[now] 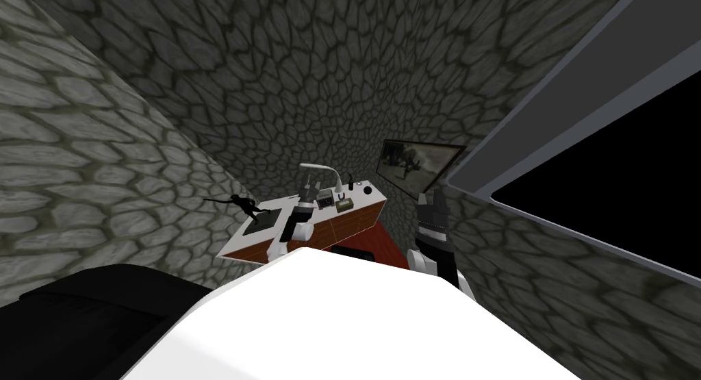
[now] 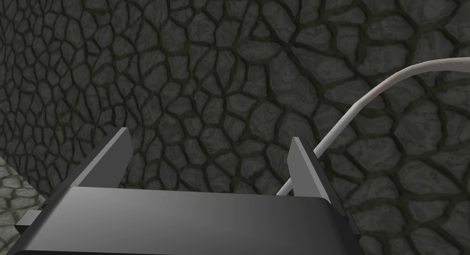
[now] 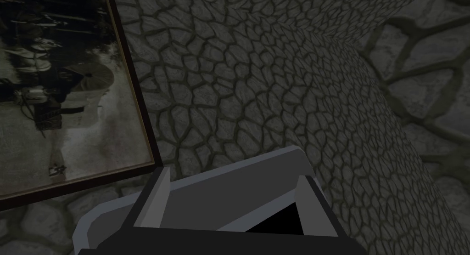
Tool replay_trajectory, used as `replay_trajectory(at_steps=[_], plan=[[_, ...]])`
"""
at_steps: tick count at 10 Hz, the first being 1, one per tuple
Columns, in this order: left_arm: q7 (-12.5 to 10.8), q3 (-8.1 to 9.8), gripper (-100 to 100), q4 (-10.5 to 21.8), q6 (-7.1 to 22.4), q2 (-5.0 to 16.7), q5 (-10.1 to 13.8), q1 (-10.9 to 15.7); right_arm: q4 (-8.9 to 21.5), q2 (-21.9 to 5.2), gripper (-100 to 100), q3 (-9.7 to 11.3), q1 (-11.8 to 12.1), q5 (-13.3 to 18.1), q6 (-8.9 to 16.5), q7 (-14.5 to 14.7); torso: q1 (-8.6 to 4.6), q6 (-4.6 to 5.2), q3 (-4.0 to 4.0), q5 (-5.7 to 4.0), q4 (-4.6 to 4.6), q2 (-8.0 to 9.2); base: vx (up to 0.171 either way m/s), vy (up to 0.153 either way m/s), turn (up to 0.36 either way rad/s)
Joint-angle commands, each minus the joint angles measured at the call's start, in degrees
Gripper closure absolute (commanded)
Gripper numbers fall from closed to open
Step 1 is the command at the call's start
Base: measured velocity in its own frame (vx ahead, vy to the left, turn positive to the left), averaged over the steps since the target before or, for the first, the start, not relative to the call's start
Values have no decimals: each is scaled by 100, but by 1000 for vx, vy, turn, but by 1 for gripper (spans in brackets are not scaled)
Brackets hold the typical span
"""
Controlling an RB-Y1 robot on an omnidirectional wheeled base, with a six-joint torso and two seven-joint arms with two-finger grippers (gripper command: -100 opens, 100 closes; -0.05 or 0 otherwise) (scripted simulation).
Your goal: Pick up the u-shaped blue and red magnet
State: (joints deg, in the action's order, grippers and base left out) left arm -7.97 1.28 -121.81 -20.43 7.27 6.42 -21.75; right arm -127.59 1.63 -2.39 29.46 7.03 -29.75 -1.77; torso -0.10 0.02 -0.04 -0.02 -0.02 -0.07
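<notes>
Head view: at centre, a white-topped desk [image 1: 246,242] stands against cobbled stone walls [image 1: 103,163]. The small U-shaped magnet [image 1: 340,199] seems to lie mid-desk, just right of the left gripper [image 1: 310,189]. The right gripper [image 1: 431,199] hangs right of the desk. Left wrist view: fingers [image 2: 108,158] spread, empty, lamp neck [image 2: 367,100] beside one. Right wrist view: fingers likewise released.
</notes>
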Motion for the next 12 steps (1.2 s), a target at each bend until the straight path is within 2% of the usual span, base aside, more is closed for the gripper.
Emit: replay_trajectory(at_steps=[1,3,4,5,6,8,9,10,11,12], plan=[[7,-64,-100,67,163,12,21,68,0,0,0,0,0,0,0,0,0,0,0,0,0,0,13,-16,-61],[-64,-79,-100,442,530,207,182,423,0,0,0,0,0,0,0,0,4,-1,0,1,0,0,19,-15,-161],[-64,-79,-100,445,597,207,182,423,0,0,0,0,0,0,0,0,5,0,-2,1,-1,-3,20,-11,-55],[-102,-76,-100,656,817,312,267,613,0,0,0,-1,1,0,0,0,5,-4,-1,1,-1,-2,20,-15,-99],[-102,-76,-100,656,839,312,267,613,0,0,0,0,0,0,0,0,5,-2,-2,1,-1,-3,17,-9,-71],[-183,-45,-100,1069,1230,535,444,1009,0,0,0,0,0,0,0,0,5,-1,-1,1,0,-2,28,-19,-187],[-183,-45,-100,1116,1374,535,444,1009,0,0,0,0,0,0,0,0,2,-1,-4,0,-2,-7,34,-12,-60],[-226,-17,-100,1364,1558,650,536,1210,0,0,0,-1,1,0,0,0,5,-6,-4,1,-2,-7,36,-11,-149],[-226,-17,-100,1364,1668,650,536,1210,0,0,0,0,1,0,0,0,6,-2,-5,1,-2,-9,27,-5,-62],[-270,19,-100,1609,1878,769,630,1412,0,0,0,-1,1,0,0,0,6,-6,-3,1,-1,-4,30,-14,-130]])
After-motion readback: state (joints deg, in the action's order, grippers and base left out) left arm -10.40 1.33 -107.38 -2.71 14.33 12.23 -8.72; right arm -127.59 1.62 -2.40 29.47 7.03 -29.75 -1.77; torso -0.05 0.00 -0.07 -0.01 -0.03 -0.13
